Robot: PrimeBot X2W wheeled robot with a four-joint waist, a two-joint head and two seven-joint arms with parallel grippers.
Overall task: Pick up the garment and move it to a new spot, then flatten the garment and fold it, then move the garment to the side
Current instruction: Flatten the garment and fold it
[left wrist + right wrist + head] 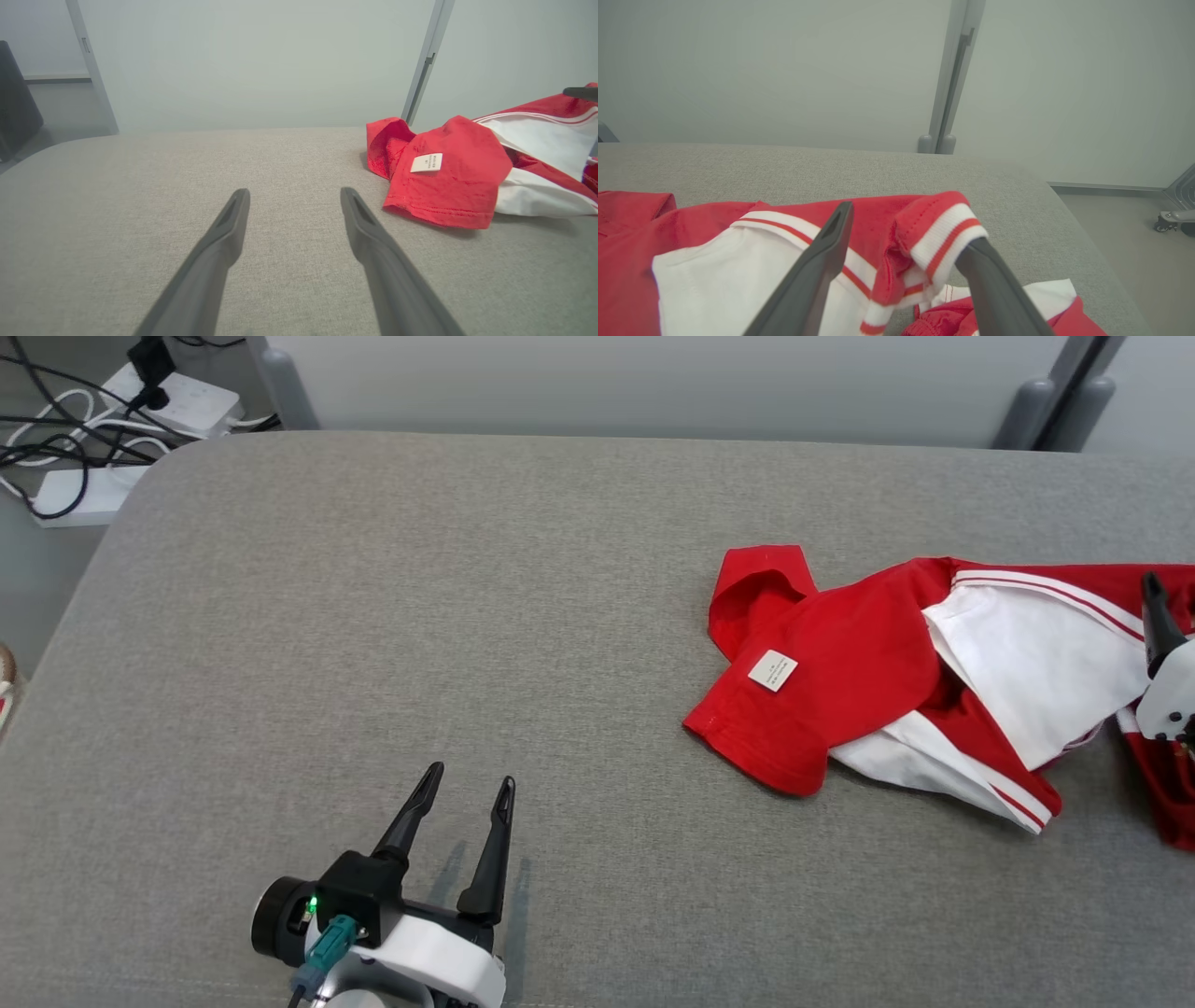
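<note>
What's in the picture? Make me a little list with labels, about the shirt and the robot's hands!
garment: red and white, crumpled, on the table's right part
table: grey fabric top
label: small, white, on the red cloth
left jaws: open, over bare table, apart from the garment
right jaws: open, striped cuff draped on one finger
folded: not yet
</note>
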